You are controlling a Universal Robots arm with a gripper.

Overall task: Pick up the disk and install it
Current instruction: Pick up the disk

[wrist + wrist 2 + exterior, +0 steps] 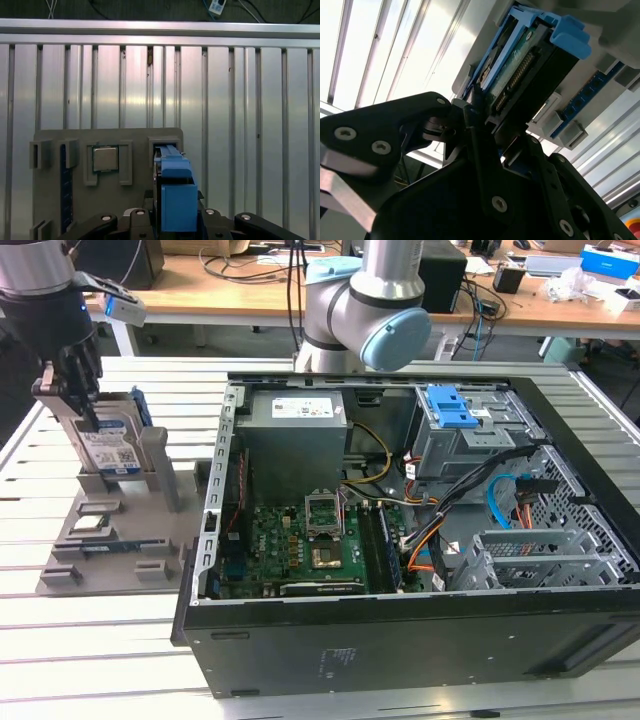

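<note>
so the claw (85, 405) is down over the top edge of the disk (112, 450), near the exterior view's left edge. the disk sits right in the claw's gap, and in both wrist views the black linkage frames it on either side. whether it's actually clamped on or just loose around it, can't tell from these.

the disk stands on edge in a slot of a grey holder (150, 565). its barcode label faces the exterior camera and the bright blue frame wraps round its edges. in the first wrist view that blue frame (175, 192) pokes straight up toward the camera. in the second wrist view the disk (520, 65) shows its green board and connector row.

just beside the disk's slot, the holder has a small square silver chip (105, 159) in its own pocket, and further along a thin blue strip (63, 190) lies in another.

the holder rests on a slatted aluminium bench (100, 640). toward the exterior view's right is an open computer case (400, 650) lying on its side, with the green motherboard (295, 540) inside and a blue latch plate (455, 410) on a grey cage. the arm's base (370, 310) rises behind the case.
</note>
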